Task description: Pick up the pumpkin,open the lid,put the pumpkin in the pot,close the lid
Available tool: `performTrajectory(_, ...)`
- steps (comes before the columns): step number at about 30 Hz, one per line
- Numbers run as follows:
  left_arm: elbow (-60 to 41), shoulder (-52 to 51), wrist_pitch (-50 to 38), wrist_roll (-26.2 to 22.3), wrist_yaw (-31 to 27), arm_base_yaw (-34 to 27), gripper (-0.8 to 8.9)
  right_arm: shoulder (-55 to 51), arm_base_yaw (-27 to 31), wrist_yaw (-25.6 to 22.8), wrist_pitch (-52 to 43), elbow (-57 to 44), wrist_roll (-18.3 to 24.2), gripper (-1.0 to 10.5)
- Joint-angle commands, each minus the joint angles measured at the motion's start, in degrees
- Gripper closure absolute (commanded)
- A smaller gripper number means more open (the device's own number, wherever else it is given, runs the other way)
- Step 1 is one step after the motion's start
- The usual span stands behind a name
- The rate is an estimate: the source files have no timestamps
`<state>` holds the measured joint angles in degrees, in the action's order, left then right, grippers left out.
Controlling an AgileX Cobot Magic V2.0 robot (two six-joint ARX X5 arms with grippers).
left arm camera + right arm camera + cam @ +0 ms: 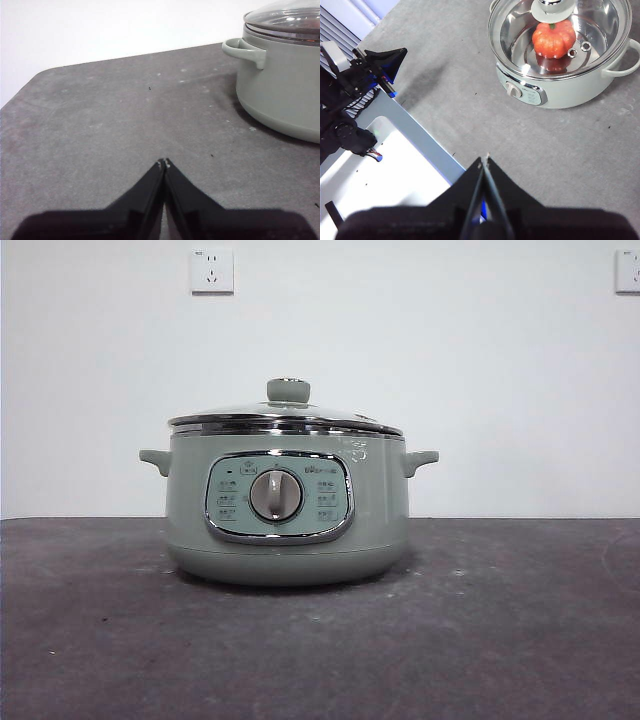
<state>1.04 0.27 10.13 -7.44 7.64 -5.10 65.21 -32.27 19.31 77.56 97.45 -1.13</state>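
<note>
Two arms parked, and we see the pot (288, 530) mid-table with the lid (560, 37) seated and the pumpkin (553, 39) inside. Left gripper (164, 163) sits pinched closed well back from the pot's handle; right gripper (485, 160), also closed and empty, hangs well back. Panel writing is unreadable.

Looks like a robotics lab, not a kitchen: a bare grey desk (520, 640), plain white wall (450, 360) with sockets (212, 271), exposed robot hardware and wiring (345, 100) beside the desk.
</note>
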Motion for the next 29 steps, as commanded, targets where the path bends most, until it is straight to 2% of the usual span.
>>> performTrajectory(1,-0.87,-0.07,0.11,0.37,-0.09,-0.20,8.17,-0.11,-0.04,-0.15,0.90,-0.13,-0.46,9.4)
performTrajectory(21,-0.87,-0.07,0.04,0.37,-0.07,-0.17,8.17,-0.11,0.04,-0.13,0.90,-0.13,-0.44,9.4)
performTrajectory(24,-0.87,-0.07,0.04,0.37,-0.07,-0.17,8.17,-1.49,2.19,-0.61,-0.90,-0.13,4.70,9.4)
performTrajectory(29,-0.87,-0.07,0.04,0.37,-0.07,-0.17,8.17,-6.62,9.53,0.57,-11.96,-1.22,5.31,9.4)
